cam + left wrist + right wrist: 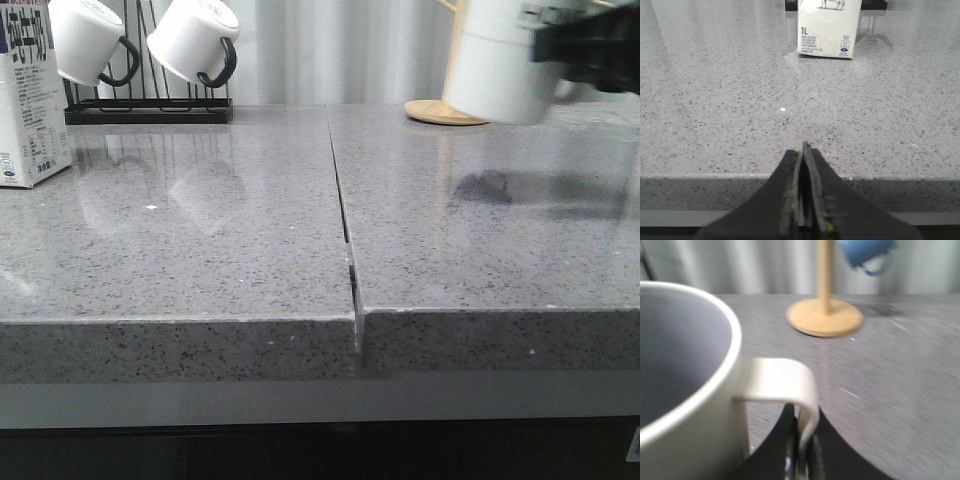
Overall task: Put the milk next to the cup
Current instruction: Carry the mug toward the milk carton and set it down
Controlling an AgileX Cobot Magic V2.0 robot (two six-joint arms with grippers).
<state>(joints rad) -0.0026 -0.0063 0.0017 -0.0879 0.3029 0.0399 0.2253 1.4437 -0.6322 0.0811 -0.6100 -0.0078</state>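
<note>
Overall, speckled grey stone countertop (200,250)

The light is bright and soft. The shiny grey speckled stone table (200,230) mirrors the white mugs with black handles (190,40) as pale smudges. The cream mug with a cream handle (505,60) is smeared by blur in the front view, and a dark fuzzy shadow lies on the table below it. In the right wrist view everything looks soft, and the blue mug (867,252) is fuzzy. The left wrist view is sharp, and the small print on the white milk carton (827,30) shows clearly.
</note>
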